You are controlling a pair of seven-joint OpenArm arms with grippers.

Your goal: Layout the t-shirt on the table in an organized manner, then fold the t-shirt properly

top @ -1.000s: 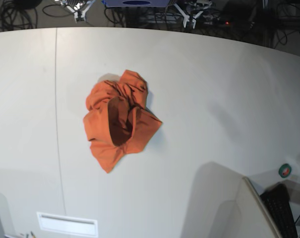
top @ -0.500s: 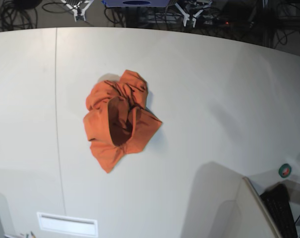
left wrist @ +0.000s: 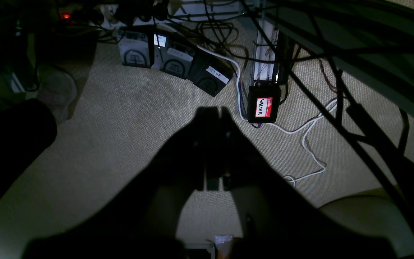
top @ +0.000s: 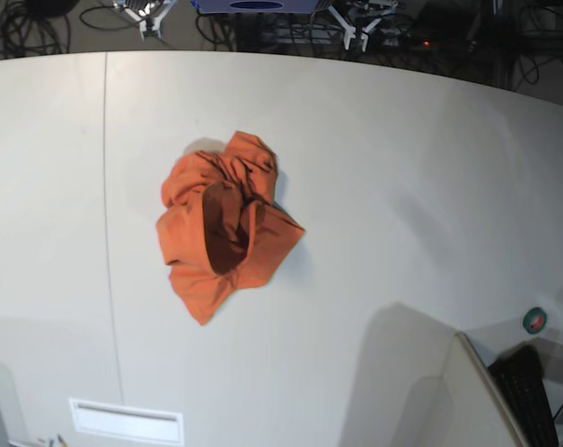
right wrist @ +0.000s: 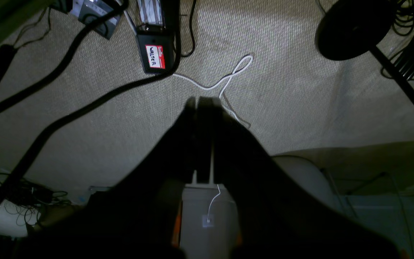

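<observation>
The orange t-shirt (top: 225, 237) lies crumpled in a heap left of the middle of the white table (top: 402, 186), with a dark opening facing up. Both grippers show at the top edge of the base view. In the left wrist view my left gripper (left wrist: 214, 111) is a dark silhouette with its fingers together, empty, over carpeted floor. In the right wrist view my right gripper (right wrist: 201, 100) is also dark, fingers together and empty, over the floor. The t-shirt does not show in either wrist view.
A thin seam (top: 106, 186) runs down the table's left side. An angled white panel (top: 476, 400), a black keyboard (top: 528, 391) and a green tape roll (top: 535, 319) sit at the near right. Cables and a labelled power box (left wrist: 263, 106) lie on the floor.
The t-shirt has not moved. The white parts beyond the table's far edge have barely moved.
</observation>
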